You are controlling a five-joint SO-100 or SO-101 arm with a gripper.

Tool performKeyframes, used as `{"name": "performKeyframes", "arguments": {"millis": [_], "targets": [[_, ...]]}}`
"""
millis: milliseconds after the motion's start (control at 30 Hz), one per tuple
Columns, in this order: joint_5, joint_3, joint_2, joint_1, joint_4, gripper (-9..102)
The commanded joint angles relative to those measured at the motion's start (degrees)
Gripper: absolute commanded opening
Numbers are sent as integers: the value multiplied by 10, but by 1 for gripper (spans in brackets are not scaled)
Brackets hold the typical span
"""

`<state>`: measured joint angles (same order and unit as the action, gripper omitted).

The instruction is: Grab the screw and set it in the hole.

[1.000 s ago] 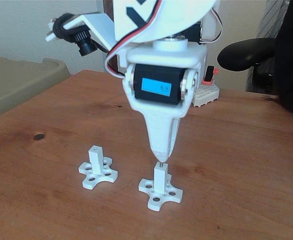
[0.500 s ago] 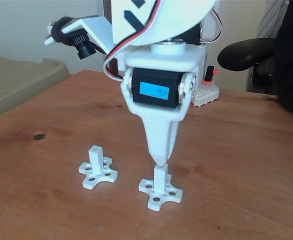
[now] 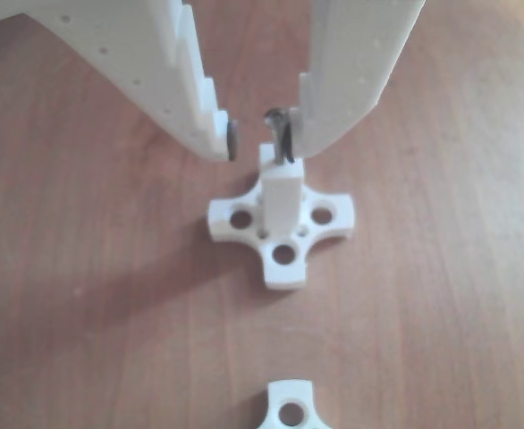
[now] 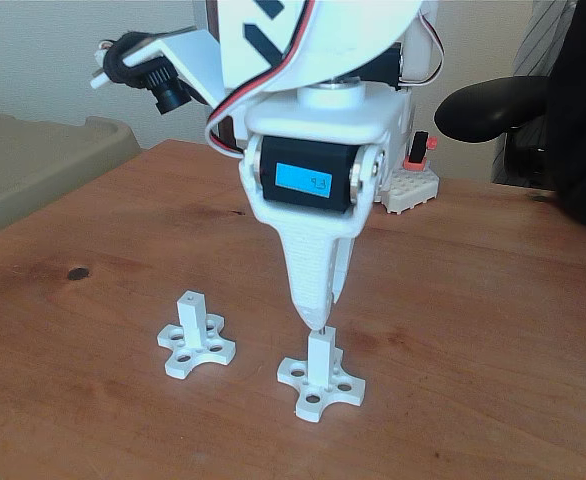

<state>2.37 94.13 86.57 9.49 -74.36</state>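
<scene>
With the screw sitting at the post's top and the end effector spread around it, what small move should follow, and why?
Probably lift the end effector straight up. Its jaws stand apart, the screw already sticks out of the post, leaning on the right fingertip; sideways motion might tip it.

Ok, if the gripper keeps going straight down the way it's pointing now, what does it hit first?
Most likely the top of the white post directly beneath it. The gripper stands open just above the post, and the screw leans by one finger over the post's end face. Depth is unclear, so a finger might pass alongside.
</scene>
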Motion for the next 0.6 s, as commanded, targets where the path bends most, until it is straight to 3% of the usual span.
{"name": "performKeyframes", "arguments": {"millis": [0,567], "targets": [[-6,-49,23,-5,-3,7],[-18,-57,19,-33,16,8]]}}
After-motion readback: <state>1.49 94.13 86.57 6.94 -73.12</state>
